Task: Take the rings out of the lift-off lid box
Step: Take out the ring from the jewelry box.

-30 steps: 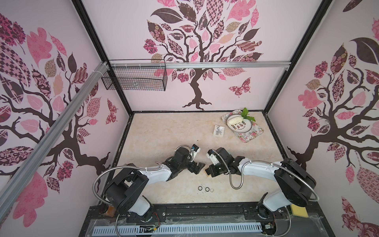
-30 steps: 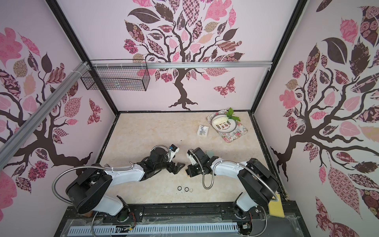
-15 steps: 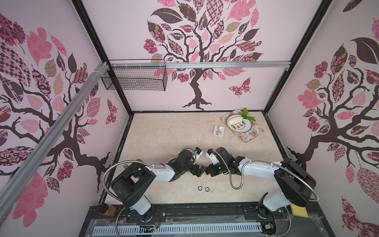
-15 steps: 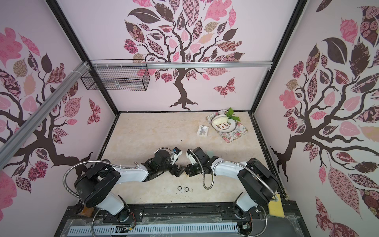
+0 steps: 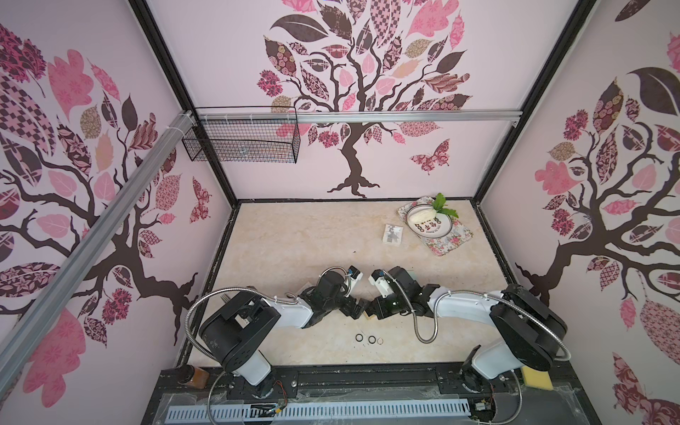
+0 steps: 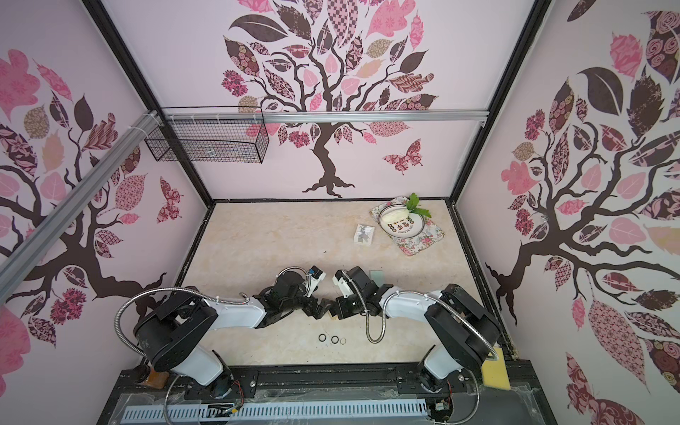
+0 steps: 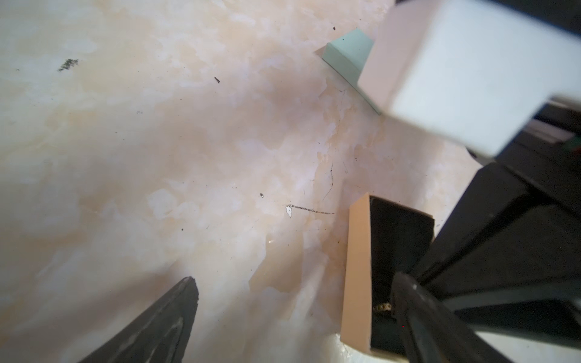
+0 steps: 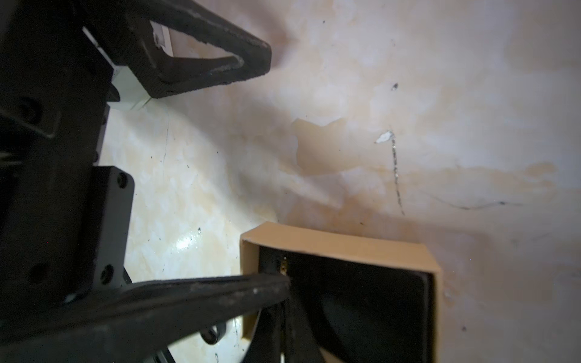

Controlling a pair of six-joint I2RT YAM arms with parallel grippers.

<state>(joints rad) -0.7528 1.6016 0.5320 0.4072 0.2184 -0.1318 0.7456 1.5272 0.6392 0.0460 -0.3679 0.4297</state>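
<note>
Left gripper (image 7: 294, 283) jaws spread, one inside the brown box (image 8: 339, 243) by a gold ring (image 7: 382, 306). Right gripper (image 5: 372, 311) jaws pinch its wall.

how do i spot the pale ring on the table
On the table, midway across and toward its near edge, three rings lie in a row. The pale ring ends it on the robot's right, thinner than the two black rings.
</note>
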